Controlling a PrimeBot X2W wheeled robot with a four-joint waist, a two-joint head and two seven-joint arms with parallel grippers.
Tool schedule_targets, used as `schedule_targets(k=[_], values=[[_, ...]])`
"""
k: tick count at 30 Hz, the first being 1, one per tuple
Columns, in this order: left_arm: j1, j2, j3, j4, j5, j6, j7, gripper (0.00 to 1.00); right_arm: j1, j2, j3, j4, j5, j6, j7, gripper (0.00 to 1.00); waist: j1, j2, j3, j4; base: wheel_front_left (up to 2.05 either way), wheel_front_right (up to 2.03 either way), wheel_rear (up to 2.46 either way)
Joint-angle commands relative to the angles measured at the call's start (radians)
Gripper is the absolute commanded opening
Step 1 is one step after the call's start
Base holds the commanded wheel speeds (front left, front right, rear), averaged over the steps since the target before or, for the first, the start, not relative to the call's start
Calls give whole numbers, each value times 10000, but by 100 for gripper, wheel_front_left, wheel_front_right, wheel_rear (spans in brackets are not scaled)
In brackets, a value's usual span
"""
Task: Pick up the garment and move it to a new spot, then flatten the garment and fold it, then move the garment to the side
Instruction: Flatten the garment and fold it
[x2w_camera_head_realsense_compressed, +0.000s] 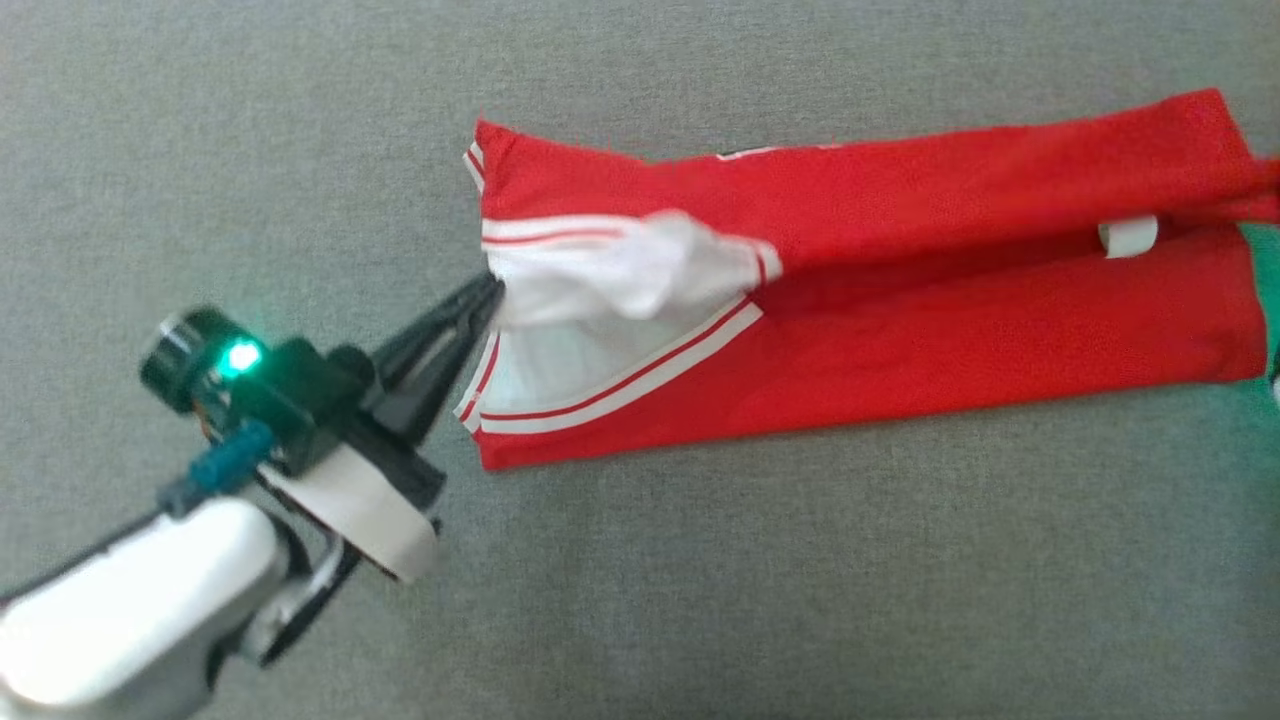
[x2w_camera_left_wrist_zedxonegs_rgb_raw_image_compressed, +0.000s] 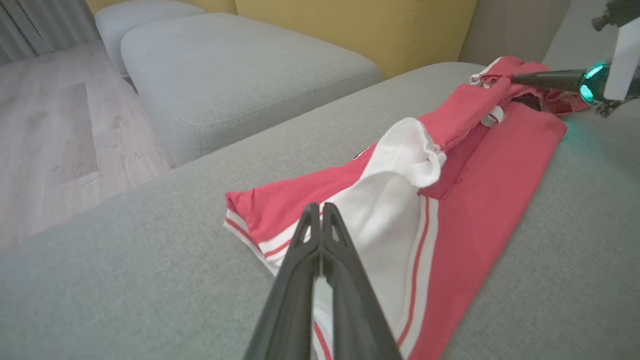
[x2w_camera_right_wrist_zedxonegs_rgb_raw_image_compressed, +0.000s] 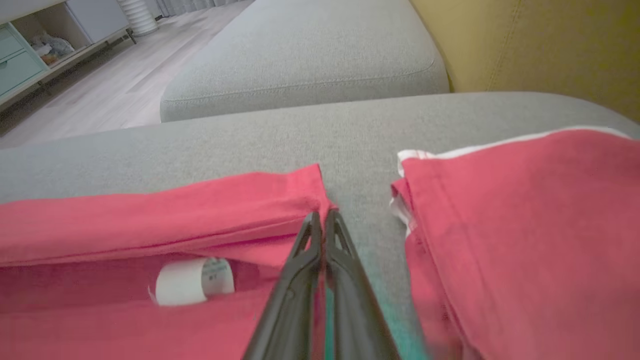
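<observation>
The red jersey garment with white striped trim lies stretched across the grey fabric cushion; the left gripper pinches its white end, the right gripper its far red hem. Best to draw both ends apart evenly, low and taut

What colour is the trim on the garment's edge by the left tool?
White with a thin red stripe, against the red garment; head view shows the trim best.
</observation>
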Motion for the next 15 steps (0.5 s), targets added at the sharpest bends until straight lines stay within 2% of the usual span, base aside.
schedule_targets(k=[1,3,4,5,6,7,11,15], values=[[-79,240,437,-190,-105,147,-183,0,488,-309,-164,-173,-127,-7,-136,0,0,-1,20,16,0,0,0],[242,111,425,-124,-216,293,-458,0,927,-153,-535,-298,-329,-7,-136,2,0,-1,37,29,0,0,0],[388,40,419,-55,-270,349,-590,0,1119,-72,-684,-322,-426,-7,-136,39,0,-1,44,34,0,0,0],[508,-42,428,45,-288,423,-747,0,1273,7,-826,-317,-544,-7,-136,100,0,-1,48,38,0,0,0],[622,-156,452,162,-302,524,-922,35,1387,89,-998,-320,-668,-7,-136,100,0,-1,50,41,0,0,0],[727,-285,473,298,-303,627,-1097,100,1494,185,-1213,-337,-780,-7,-136,100,0,-1,46,47,0,0,0],[1194,-1029,735,945,-280,1192,-1855,100,2202,657,-2374,-602,-1208,-7,-137,100,0,-1,-102,92,0,0,0],[1947,-2055,1681,1585,31,2096,-2217,100,3196,1384,-3727,-1129,-1770,-7,-137,100,0,-1,-393,125,0,0,0]])
